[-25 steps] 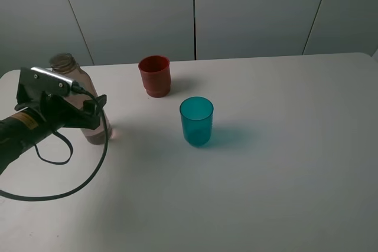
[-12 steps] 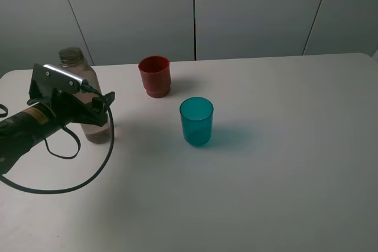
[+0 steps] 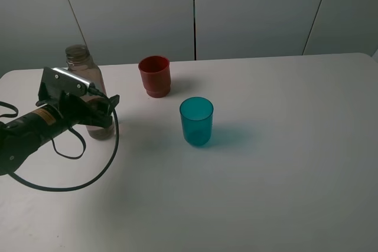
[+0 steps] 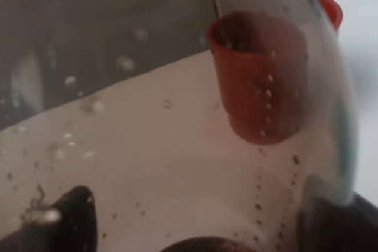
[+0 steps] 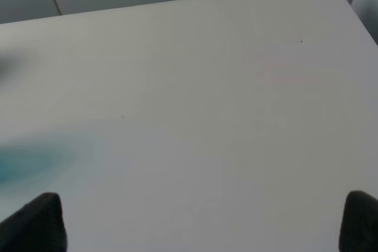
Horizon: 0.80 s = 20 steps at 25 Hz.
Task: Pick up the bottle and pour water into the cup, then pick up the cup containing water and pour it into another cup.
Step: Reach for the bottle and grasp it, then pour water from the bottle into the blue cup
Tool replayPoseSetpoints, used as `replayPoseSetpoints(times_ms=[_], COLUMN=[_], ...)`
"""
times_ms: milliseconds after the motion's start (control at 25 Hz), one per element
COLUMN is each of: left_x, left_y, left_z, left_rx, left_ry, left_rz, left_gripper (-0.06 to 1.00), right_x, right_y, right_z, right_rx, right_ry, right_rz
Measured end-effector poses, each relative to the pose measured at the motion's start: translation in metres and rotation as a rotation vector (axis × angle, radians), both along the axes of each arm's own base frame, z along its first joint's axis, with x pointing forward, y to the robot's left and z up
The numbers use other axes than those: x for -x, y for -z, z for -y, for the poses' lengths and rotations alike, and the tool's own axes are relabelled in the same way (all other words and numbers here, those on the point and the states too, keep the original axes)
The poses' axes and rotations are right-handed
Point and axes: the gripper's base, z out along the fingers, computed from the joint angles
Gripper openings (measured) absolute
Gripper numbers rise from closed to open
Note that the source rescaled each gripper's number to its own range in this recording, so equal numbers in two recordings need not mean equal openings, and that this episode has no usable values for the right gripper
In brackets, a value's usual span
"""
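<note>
The tall brownish clear bottle [image 3: 82,66] stands capless on the table at the left. My left gripper [image 3: 99,116] reaches around its lower body. In the left wrist view the bottle [image 4: 147,116] fills the picture, and a dark finger [image 4: 65,222] shows at each side against its wall. I cannot tell if they press it. The teal-blue cup [image 3: 196,121] stands upright near the middle. The other cup, red-brown [image 3: 155,76] [image 4: 260,75], stands behind it towards the bottle. My right gripper [image 5: 201,222] is open over bare table, out of the high view.
The white table [image 3: 283,146] ends at grey wall panels at the back. The left arm's black cable [image 3: 88,175] loops over the table in front of the bottle. A faint teal tint [image 5: 23,157] lies on the table in the right wrist view.
My left gripper has moved right and farther in around the bottle. More of the bottle's neck and shoulder now shows above the gripper. The cups have not moved.
</note>
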Motion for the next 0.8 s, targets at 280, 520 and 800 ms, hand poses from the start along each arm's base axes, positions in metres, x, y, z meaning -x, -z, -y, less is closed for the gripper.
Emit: replayPoseSetpoints(times_ms=[280, 520, 800], left_x=[0.0004, 0.0004, 0.0004], left_y=[0.0000, 0.0000, 0.0000], left_z=[0.0010, 0.0010, 0.0011], left_rx=[-0.003, -0.003, -0.003], left_ry=[0.013, 0.013, 0.015], left_rz=[0.001, 0.001, 0.001], left_gripper=[0.01, 0.01, 0.01], right_x=[0.0000, 0.0000, 0.0000], right_y=[0.0000, 0.0000, 0.0000], right_z=[0.0000, 0.0001, 0.0001], right_rx=[0.000, 0.001, 0.001], right_ry=[0.000, 0.001, 0.001], right_rz=[0.000, 0.000, 0.000])
